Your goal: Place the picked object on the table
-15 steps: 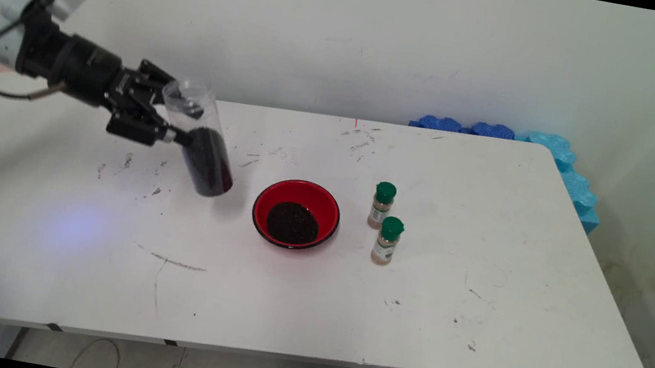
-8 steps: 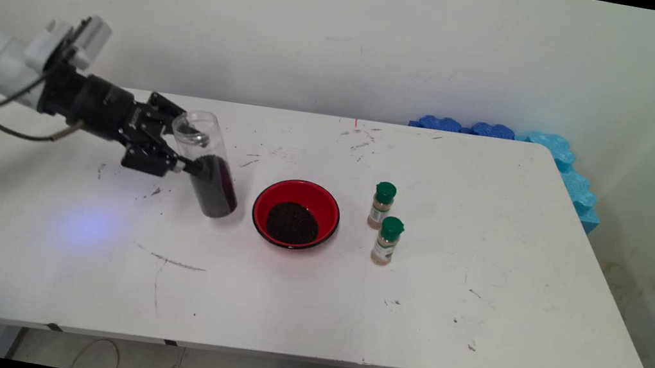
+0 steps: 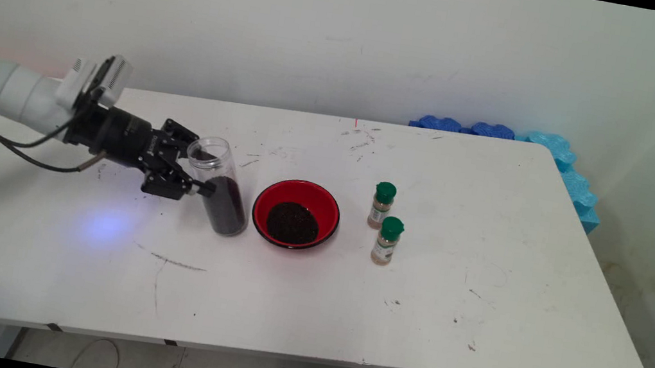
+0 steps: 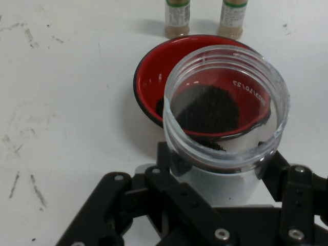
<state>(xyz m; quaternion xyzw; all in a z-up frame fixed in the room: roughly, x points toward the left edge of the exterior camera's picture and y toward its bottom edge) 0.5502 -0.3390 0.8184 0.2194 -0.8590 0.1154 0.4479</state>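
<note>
- The black two-finger tool (image 3: 204, 177) (image 4: 218, 171) reaches in from the left, low over the worktop, and is clamped on the sides of a clear plastic cylindrical jar (image 3: 218, 185) (image 4: 225, 110).
- The jar is open at the top, with no lid on it, and leans with its mouth towards the left. Its lower half holds dark, almost black grains; the upper half is clear. Its base is at or just above the worktop; I cannot tell whether it touches.
- Just right of the jar stands one round red bowl with a black rim (image 3: 296, 214) (image 4: 154, 77), with a heap of the same dark grains in its middle.
- Right of the bowl, and apart from it, stand two small upright spice bottles with green caps and tan contents: one farther back (image 3: 382, 205), one nearer (image 3: 388, 240), close together.
- The white worktop (image 3: 479, 297) carries scattered dark scuffs and specks.
- Beyond the worktop's far right corner lie blue wavy-edged foam pieces (image 3: 564, 164) against the wall.
</note>
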